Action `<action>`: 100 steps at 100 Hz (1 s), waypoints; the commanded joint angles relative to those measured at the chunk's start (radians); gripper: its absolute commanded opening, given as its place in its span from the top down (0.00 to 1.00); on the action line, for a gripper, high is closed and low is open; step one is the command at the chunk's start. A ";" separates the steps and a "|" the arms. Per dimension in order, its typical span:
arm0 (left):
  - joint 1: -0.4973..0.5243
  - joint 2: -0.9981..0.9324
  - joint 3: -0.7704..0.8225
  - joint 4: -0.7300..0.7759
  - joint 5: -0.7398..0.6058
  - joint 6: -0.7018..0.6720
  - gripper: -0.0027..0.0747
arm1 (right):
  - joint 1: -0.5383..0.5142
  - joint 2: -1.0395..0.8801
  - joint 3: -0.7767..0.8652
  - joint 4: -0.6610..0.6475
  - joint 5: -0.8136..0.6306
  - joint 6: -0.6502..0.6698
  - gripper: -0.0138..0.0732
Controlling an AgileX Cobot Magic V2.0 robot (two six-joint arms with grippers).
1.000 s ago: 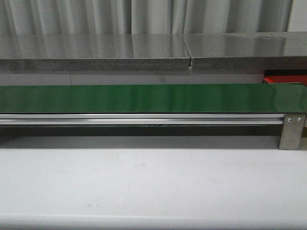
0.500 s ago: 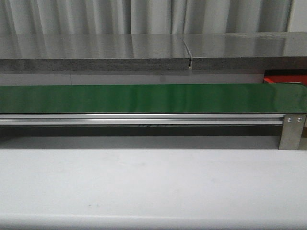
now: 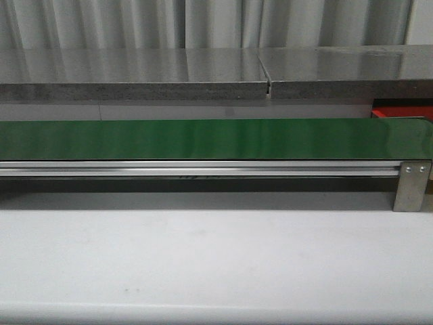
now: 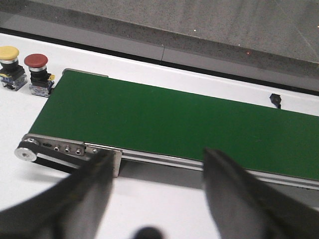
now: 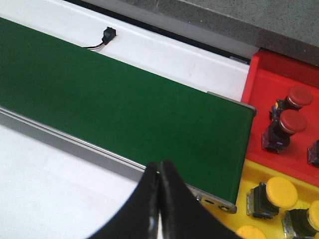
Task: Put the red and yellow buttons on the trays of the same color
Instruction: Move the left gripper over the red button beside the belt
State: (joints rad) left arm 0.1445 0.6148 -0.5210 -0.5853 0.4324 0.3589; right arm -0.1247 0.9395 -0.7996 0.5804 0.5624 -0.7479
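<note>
In the left wrist view a yellow button (image 4: 10,54) and a red button (image 4: 37,61) stand side by side on the white table, just off the end of the green belt (image 4: 164,119). My left gripper (image 4: 157,162) is open and empty, over the table in front of the belt. In the right wrist view the red tray (image 5: 259,74) holds red buttons (image 5: 292,122) and the yellow tray (image 5: 234,216) holds yellow buttons (image 5: 280,191), beside the other belt end. My right gripper (image 5: 159,172) is shut and empty by the belt's rail. No gripper shows in the front view.
The green belt (image 3: 216,139) runs across the front view on an aluminium rail (image 3: 203,168) with a metal bracket (image 3: 411,186) at the right. A corner of the red tray (image 3: 402,108) shows behind it. A small black connector (image 5: 107,34) lies on the table beyond the belt.
</note>
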 commanded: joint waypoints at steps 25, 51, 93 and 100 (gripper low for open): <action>0.027 0.113 -0.146 -0.003 -0.098 -0.055 0.11 | 0.003 -0.016 -0.022 0.017 -0.047 -0.003 0.97; 0.208 0.507 -0.510 -0.046 0.060 -0.092 0.11 | 0.003 -0.016 -0.022 0.017 -0.047 -0.003 0.97; 0.237 1.165 -1.105 -0.110 0.243 -0.135 0.11 | 0.003 -0.016 -0.022 0.017 -0.047 -0.003 0.97; 0.237 1.270 -1.203 -0.120 0.284 -0.169 0.11 | 0.003 -0.016 -0.022 0.017 -0.047 -0.003 0.97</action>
State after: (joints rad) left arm 0.3794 1.8260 -1.5932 -0.6558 0.6942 0.2361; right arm -0.1247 0.9395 -0.7996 0.5804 0.5624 -0.7479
